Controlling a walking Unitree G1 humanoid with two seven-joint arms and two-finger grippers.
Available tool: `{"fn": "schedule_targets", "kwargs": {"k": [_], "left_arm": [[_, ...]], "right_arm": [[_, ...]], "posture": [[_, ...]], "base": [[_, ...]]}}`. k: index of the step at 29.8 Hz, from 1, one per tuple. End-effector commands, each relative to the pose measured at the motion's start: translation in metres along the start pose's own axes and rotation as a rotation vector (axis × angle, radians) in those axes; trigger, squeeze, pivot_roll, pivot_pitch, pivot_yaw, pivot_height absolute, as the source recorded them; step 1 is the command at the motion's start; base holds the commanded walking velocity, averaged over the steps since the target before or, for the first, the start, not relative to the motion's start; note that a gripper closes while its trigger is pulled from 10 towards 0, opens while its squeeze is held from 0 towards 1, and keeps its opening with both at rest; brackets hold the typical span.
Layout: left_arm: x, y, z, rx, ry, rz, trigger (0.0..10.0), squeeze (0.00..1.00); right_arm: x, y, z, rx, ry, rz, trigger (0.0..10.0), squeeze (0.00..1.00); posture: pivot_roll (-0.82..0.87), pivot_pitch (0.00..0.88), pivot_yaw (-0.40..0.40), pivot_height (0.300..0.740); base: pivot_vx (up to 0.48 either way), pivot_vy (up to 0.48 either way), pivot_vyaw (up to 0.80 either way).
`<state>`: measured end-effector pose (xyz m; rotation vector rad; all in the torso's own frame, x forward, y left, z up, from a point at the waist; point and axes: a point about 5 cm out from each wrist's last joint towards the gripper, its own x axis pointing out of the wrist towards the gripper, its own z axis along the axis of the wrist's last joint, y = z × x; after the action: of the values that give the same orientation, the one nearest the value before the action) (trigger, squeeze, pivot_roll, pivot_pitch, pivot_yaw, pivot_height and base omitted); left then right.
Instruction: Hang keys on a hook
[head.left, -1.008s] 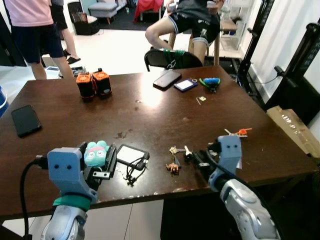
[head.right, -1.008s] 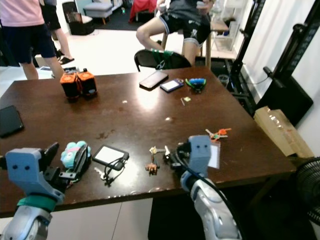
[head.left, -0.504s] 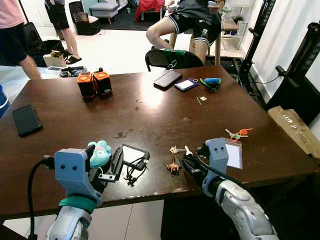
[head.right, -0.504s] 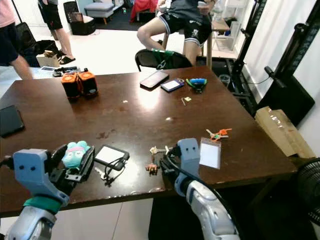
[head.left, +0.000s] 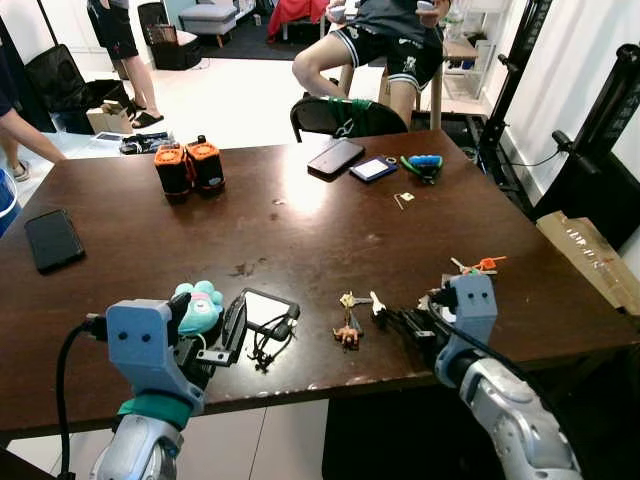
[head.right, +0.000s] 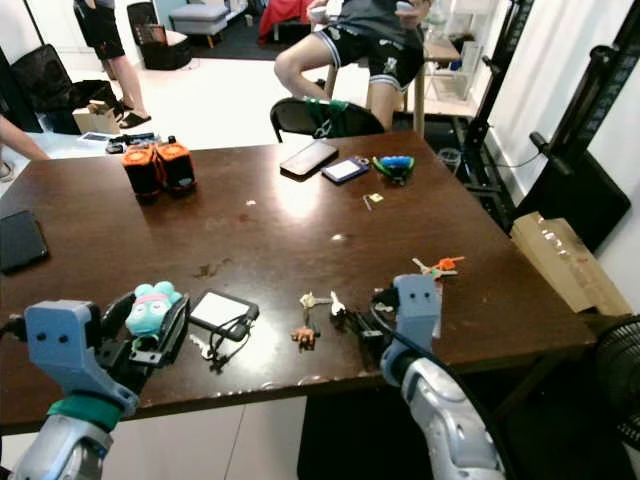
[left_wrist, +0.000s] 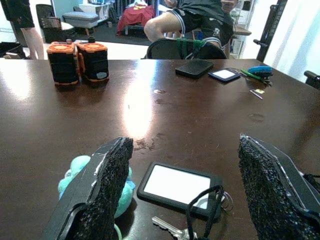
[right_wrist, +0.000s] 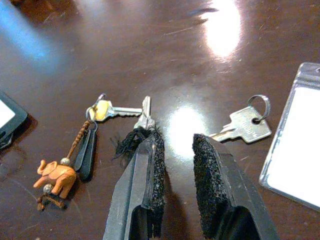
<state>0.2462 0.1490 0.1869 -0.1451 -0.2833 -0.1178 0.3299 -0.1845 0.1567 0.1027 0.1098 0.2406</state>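
Comparing with a moment ago, your right gripper (right_wrist: 172, 150) has pulled back from the keys (right_wrist: 107, 116); they lie on the counter (head.left: 300, 220), ungrasped, its fingers slightly apart. The left gripper (left_wrist: 182, 185) gapes wide.

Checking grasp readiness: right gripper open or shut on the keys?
Open, narrowly. In the right wrist view the right gripper shows bare table between its fingers; the elephant key bunch lies flat beside one fingertip, not gripped.

Dark table (head.left: 300, 225), right end effector (head.left: 405, 318) beside keys (head.left: 352, 318), left end effector (head.left: 222, 335) by teal plush (head.left: 195, 305)
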Motion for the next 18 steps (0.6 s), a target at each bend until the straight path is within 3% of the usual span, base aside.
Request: {"fn": "schedule_targets", "kwargs": {"k": [1, 18], "left_arm": [[-0.0033, 0.0025, 0.0001, 0.006, 0.012, 0.005, 10.0, 0.0], [-0.0017, 0.0003, 0.0003, -0.003, 0.017, -0.008, 10.0, 0.0]], "right_arm": [[0.0006, -0.0008, -0.0026, 0.016, 0.007, 0.014, 10.0, 0.0], [0.002, 0.0081, -0.0048, 0.01, 0.021, 0.069, 10.0, 0.0]], "posture": [[-0.15, 0.141, 0.137, 0.74], [-0.14, 0.16, 0.146, 0.74]], "base": [[0.0, 0.0, 0.0], [0.0, 0.0, 0.0]]}}
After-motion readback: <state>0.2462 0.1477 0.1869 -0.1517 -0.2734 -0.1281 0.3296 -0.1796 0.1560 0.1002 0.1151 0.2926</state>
